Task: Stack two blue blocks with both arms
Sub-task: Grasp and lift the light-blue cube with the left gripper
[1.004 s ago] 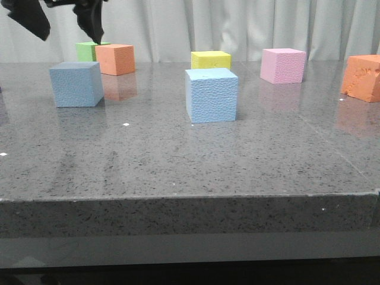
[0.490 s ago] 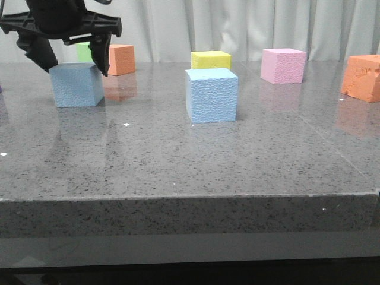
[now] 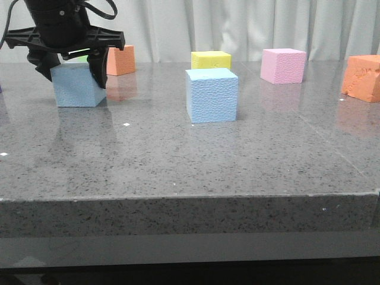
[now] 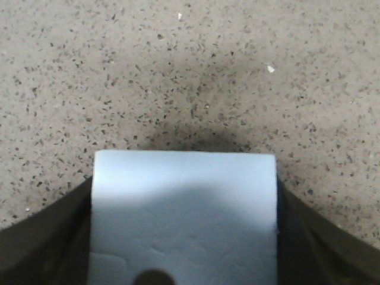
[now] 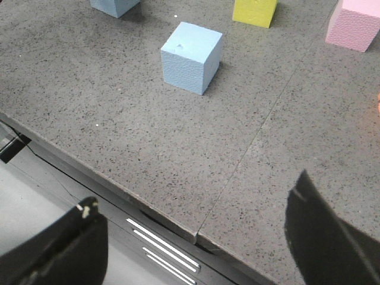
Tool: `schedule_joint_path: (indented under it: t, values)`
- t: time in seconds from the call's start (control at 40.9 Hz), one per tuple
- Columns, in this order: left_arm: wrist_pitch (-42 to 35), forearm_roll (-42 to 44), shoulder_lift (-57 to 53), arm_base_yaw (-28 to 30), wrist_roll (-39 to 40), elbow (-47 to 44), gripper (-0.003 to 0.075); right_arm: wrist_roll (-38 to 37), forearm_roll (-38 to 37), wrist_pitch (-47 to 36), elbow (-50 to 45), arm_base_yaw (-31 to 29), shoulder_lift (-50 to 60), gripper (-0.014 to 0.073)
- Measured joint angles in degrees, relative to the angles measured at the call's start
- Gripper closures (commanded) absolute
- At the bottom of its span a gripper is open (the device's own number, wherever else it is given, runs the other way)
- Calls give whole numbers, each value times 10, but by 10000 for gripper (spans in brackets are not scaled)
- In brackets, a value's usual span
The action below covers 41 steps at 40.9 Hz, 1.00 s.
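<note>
One blue block (image 3: 77,89) rests on the grey table at the far left. My left gripper (image 3: 71,74) straddles it from above, a black finger (image 3: 98,71) pressed on each side. The left wrist view shows that block (image 4: 184,196) filling the gap, with the dark fingers (image 4: 35,249) against both its side faces. The other blue block (image 3: 211,95) stands alone at the table's middle, also seen in the right wrist view (image 5: 191,57). My right gripper (image 5: 196,202) hangs open over the table's front edge, well short of it, holding nothing.
A yellow cube (image 3: 211,59) and a pink cube (image 3: 283,65) sit behind the middle block. One orange cube (image 3: 362,77) is at the far right, another (image 3: 122,59) behind the left block. The table's front edge (image 3: 190,199) runs across.
My left gripper has come down from above the left blue block, and its fingers have closed in against the block's sides. The blocks have not moved.
</note>
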<state>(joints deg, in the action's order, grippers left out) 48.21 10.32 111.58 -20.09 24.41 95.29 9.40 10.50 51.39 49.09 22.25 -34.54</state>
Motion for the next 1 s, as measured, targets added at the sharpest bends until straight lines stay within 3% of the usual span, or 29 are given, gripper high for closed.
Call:
schedule_joint_path:
  t: [0.171, 0.612, 1.004]
  values:
    - [8, -57, 0, 2, -93, 12, 288, 0, 0, 0, 0, 0, 0, -20]
    - [142, -338, 0, -4, -569, 185, 289, 0, 0, 0, 0, 0, 0, -20]
    - [188, -349, 0, -96, -739, 251, 289, 0, 0, 0, 0, 0, 0, -20]
